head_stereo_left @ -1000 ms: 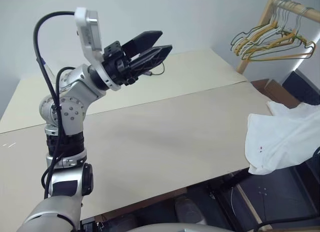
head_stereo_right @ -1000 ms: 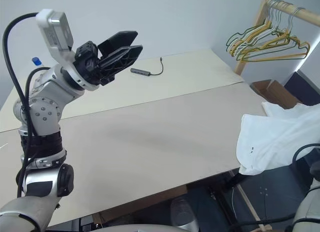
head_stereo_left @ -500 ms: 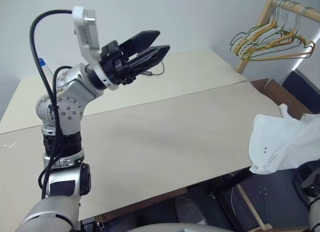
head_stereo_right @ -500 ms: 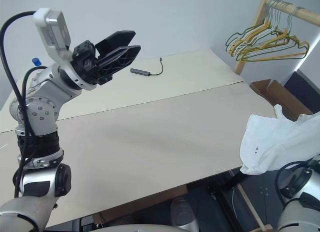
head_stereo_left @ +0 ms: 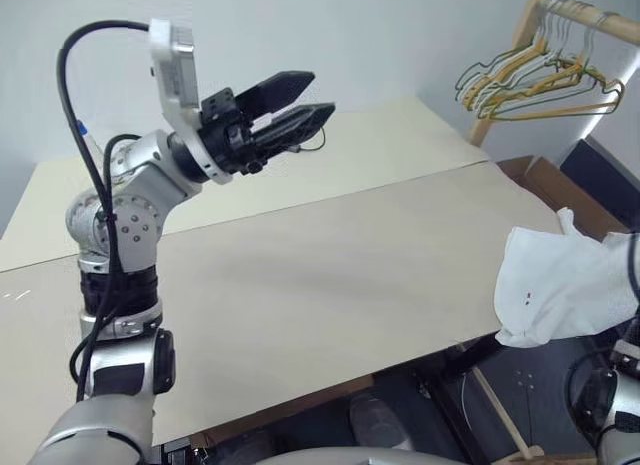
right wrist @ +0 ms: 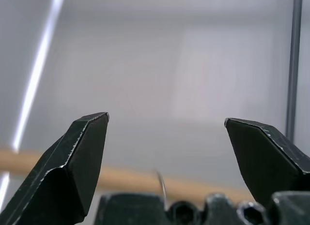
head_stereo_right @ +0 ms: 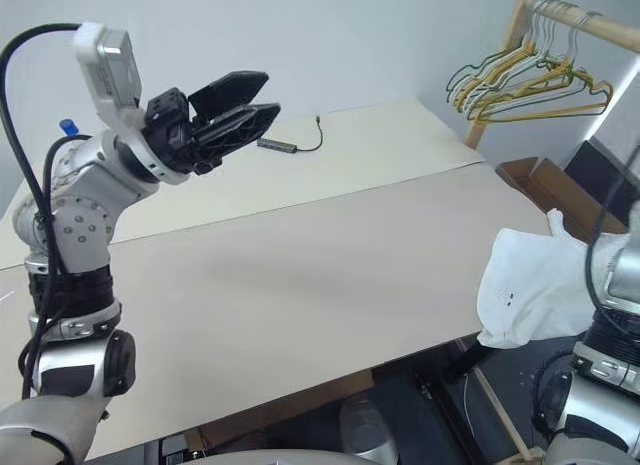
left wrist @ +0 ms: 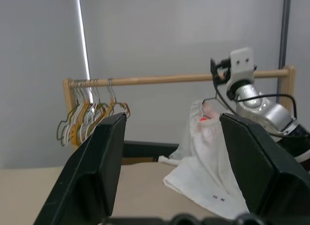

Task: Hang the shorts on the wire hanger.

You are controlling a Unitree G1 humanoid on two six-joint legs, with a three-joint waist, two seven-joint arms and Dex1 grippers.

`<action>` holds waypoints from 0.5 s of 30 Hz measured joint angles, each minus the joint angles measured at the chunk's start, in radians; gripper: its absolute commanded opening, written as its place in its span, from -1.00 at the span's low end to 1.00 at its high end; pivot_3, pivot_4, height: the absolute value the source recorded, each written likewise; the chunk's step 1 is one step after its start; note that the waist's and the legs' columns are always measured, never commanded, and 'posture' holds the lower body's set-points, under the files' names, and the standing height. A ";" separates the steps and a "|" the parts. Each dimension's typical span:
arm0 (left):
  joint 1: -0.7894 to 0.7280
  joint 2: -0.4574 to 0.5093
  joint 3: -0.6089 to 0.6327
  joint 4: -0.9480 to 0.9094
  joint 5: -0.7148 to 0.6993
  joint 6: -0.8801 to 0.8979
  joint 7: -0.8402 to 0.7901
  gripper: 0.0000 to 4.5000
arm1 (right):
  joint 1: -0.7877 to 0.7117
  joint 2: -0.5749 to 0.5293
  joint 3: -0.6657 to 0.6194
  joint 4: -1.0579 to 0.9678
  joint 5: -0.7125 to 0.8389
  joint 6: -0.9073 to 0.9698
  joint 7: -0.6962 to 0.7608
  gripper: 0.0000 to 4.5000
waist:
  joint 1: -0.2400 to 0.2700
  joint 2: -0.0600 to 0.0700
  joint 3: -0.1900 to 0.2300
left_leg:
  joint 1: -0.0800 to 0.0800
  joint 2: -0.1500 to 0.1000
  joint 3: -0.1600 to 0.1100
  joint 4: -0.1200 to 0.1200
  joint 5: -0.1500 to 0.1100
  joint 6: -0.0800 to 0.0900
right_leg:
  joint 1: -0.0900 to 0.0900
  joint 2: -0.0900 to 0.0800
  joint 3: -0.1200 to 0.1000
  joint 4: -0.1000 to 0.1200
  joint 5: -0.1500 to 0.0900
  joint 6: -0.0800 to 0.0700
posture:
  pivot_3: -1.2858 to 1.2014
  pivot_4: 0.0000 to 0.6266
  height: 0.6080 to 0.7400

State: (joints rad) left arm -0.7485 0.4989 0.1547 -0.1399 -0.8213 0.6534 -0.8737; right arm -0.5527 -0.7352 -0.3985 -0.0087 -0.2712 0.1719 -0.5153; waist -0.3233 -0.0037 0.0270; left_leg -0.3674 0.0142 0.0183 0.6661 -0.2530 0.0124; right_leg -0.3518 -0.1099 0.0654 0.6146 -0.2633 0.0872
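I have both end effectors spread wide, empty: left end effector (head_stereo_left: pixel 300 103) raised over the counter (head_stereo_left: pixel 330 255), right end effector (right wrist: pixel 167 152) up at the wooden rail, above the shorts (head_stereo_left: pixel 560 290) hanging from it past the counter's right edge; draw the right arm back next

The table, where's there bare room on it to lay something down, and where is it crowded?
Most of the table is bare: the wide stretch between the raised left pincer and the shorts hanging from the rail by its right edge. The far panel holds a small cabled adapter. It is crowded off the far right corner, where the bunched hangers hang on the wooden rack.
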 measured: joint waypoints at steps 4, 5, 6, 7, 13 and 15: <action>0.096 0.067 -0.021 -0.008 0.096 -0.068 -0.031 0.48 | -0.063 0.069 0.096 -0.077 0.323 0.034 0.433 0.98 | -0.003 -0.003 0.001 | 0.001 0.001 -0.003 0.000 0.000 0.000 | 0.002 0.002 0.000 -0.001 0.002 -0.002 | -0.10 -1.00 1.00; 0.119 0.078 -0.021 -0.009 0.111 -0.081 -0.038 0.48 | -0.059 0.072 0.120 -0.087 0.385 0.061 0.517 0.98 | -0.001 -0.004 0.001 | 0.001 0.001 -0.003 -0.001 0.000 0.000 | 0.002 0.002 0.000 0.000 0.002 -0.002 | -0.09 -1.00 1.00; 0.154 0.095 -0.022 -0.015 0.132 -0.097 -0.045 0.48 | -0.049 0.076 0.158 -0.099 0.474 0.098 0.647 0.98 | 0.008 -0.004 0.002 | -0.001 0.001 -0.004 -0.001 0.000 0.000 | 0.000 0.002 -0.001 -0.001 0.002 -0.002 | -0.08 -1.00 1.00; 0.187 0.116 -0.021 -0.027 0.151 -0.114 -0.053 0.48 | -0.036 0.074 0.192 -0.104 0.524 0.109 0.757 0.98 | 0.015 -0.005 0.002 | -0.002 0.001 -0.005 -0.001 0.000 0.000 | -0.001 0.002 -0.001 -0.001 0.002 -0.002 | -0.07 -1.00 1.00; 0.430 0.260 -0.014 -0.098 0.274 -0.225 -0.119 0.48 | -0.010 -0.032 0.371 -0.057 0.694 0.145 1.356 0.98 | 0.105 -0.006 0.007 | -0.003 0.001 -0.005 -0.001 -0.001 0.001 | -0.003 0.002 -0.001 -0.001 0.002 -0.003 | 0.00 -1.00 1.00; 0.499 0.283 -0.004 -0.134 0.284 -0.240 -0.131 0.48 | -0.037 -0.041 0.414 -0.017 0.706 0.146 1.480 0.98 | 0.146 -0.006 0.007 | -0.003 0.002 -0.005 -0.001 -0.001 0.001 | -0.004 0.002 -0.002 0.000 0.003 -0.004 | 0.02 -1.00 1.00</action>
State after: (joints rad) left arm -0.2492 0.7819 0.1511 -0.2738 -0.5373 0.4137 -1.0049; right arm -0.5892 -0.7761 0.0151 -0.0252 0.4348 0.3179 0.9651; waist -0.1774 -0.0101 0.0343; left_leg -0.3701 0.0162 0.0137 0.6650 -0.2538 0.0133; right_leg -0.3556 -0.1084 0.0638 0.6142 -0.2606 0.0835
